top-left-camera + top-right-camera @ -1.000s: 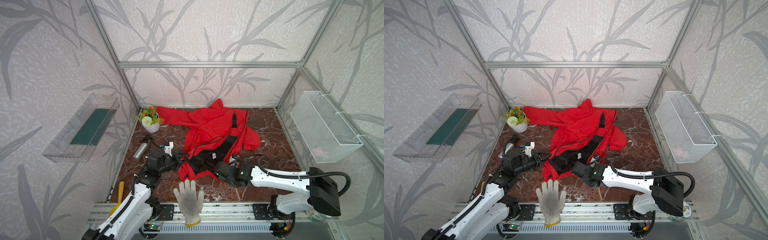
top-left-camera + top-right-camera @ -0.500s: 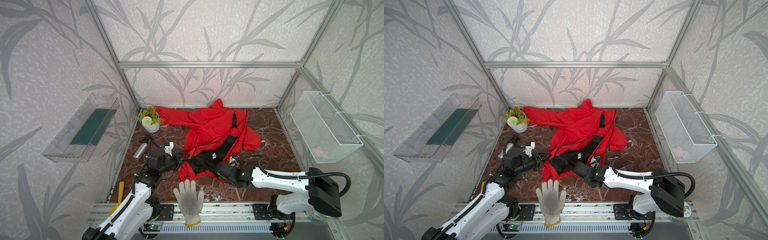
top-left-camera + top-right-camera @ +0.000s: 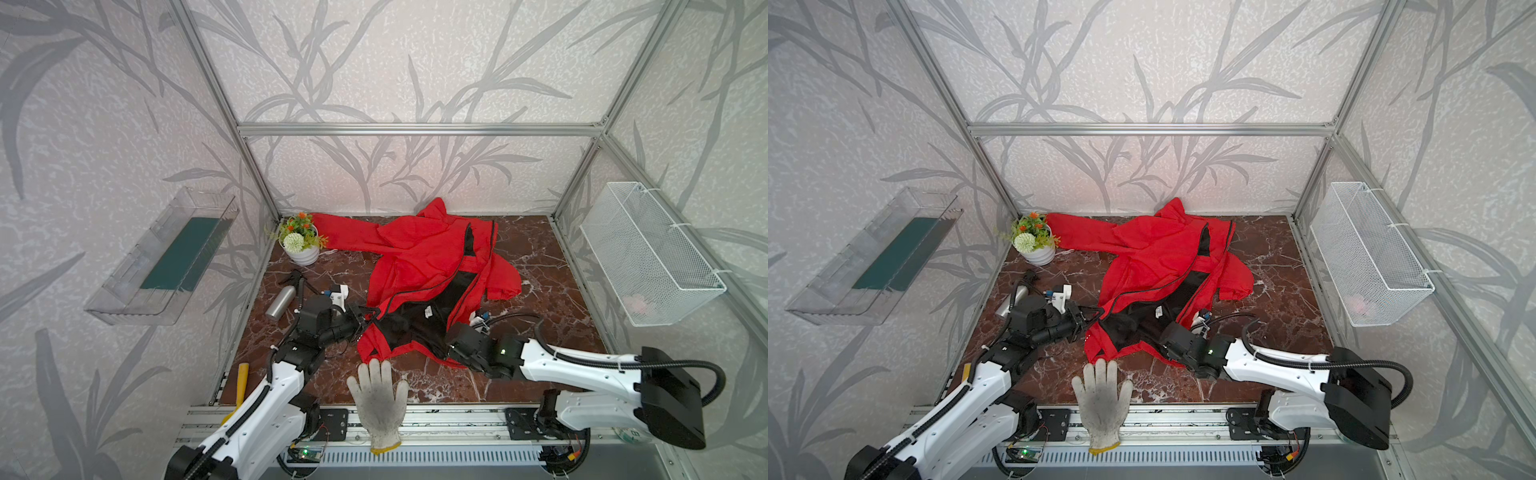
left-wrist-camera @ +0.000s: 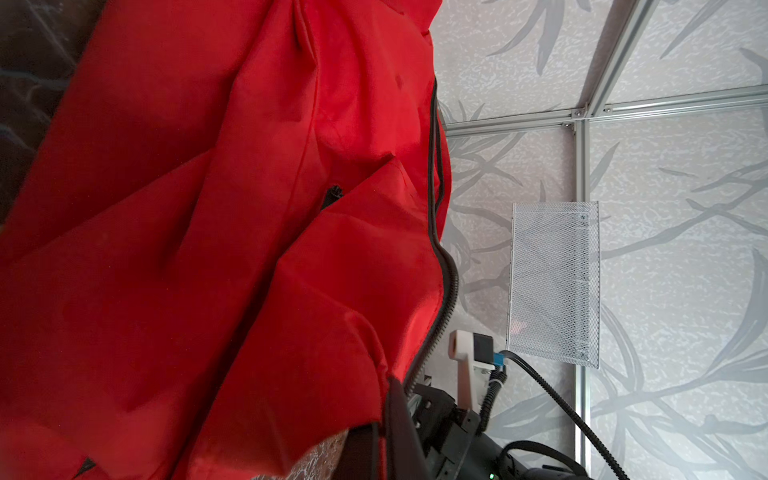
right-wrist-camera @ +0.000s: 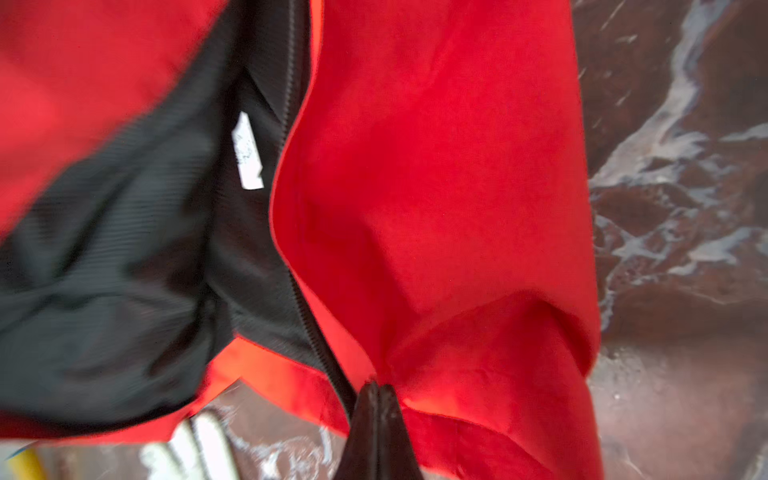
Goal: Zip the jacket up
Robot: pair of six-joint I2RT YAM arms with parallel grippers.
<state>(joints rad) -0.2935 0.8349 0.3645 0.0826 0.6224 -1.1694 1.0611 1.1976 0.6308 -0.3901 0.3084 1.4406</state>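
The red jacket (image 3: 419,257) lies spread on the marble table (image 3: 540,266), its front open and the black lining showing near the front edge. My left gripper (image 3: 362,322) is shut on the jacket's left front edge; in the left wrist view a strip of red fabric sits between its dark fingers (image 4: 361,453). The black zipper (image 4: 446,286) runs up from there. My right gripper (image 3: 451,353) is at the right front corner of the hem. In the right wrist view its fingertips (image 5: 368,399) press together where the zipper tape (image 5: 316,332) meets the red hem.
A white work glove (image 3: 378,395) lies at the table's front edge between the arms. A flower pot (image 3: 301,245) and a metal bottle (image 3: 280,301) stand at the left. A yellow-handled tool (image 3: 242,374) lies front left. A wire basket (image 3: 648,253) hangs on the right wall.
My right gripper's jaws have closed at the jacket's hem corner. The left gripper and the jacket have hardly moved.
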